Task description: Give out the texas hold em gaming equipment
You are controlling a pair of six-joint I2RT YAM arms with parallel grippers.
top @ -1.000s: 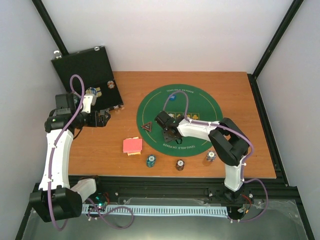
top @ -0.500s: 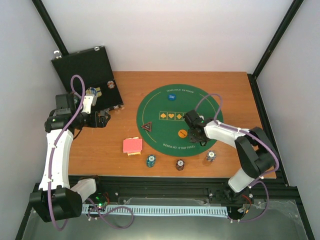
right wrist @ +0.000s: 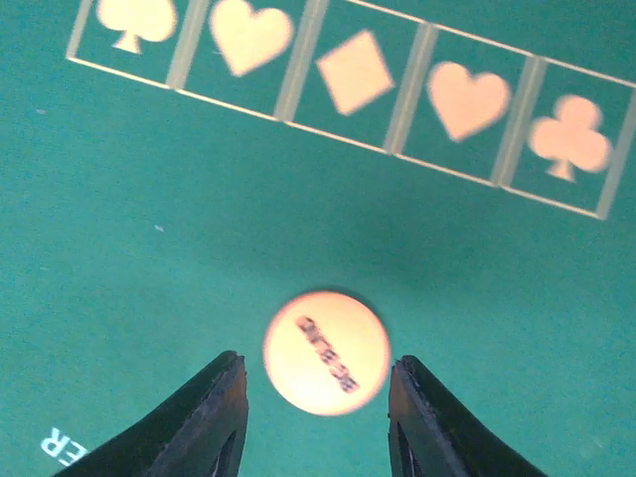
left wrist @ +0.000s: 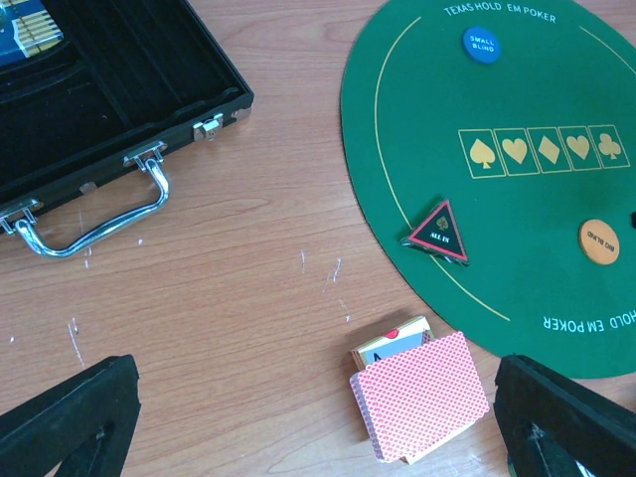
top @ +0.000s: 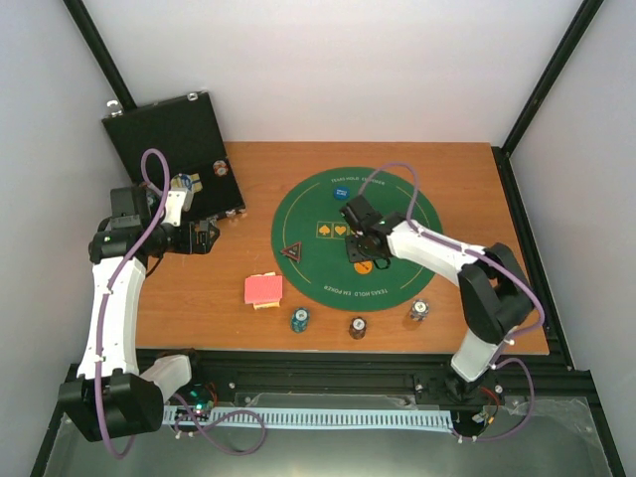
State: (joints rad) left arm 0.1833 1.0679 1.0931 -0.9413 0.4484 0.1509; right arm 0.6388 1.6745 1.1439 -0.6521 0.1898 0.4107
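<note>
Right pincer [right wrist: 316, 363] sits low over the round green felt poker mat [top: 298, 214], its fingers partly spread over and just far of the flat round orange marker button [right wrist: 326, 352]. The button lies flat on the felt, just near of the printed row of five suit boxes. A sliver of green shows between the button and the left finger; the right finger sits at its rim, contact cannot be told. Left pincer [left wrist: 318, 397] is spread wide and holds nothing, hovering above the brown wooden tabletop [top: 477, 199] just right of the open black carrying case [top: 164, 134] at the far left. A small round blue marker button [left wrist: 482, 45] lies on the far part of the mat. A dark triangular marker button with a red border [left wrist: 437, 231] rests at the mat's left edge. A stack of red-backed playing cards [left wrist: 417, 396] lies on the bare wood just left of the mat, on the near side. Three stripe-edged poker chips stand apart in a row on the wood near of the mat: teal [top: 299, 320] left, brown [top: 357, 327] middle, purple-white [top: 418, 311] right
</note>
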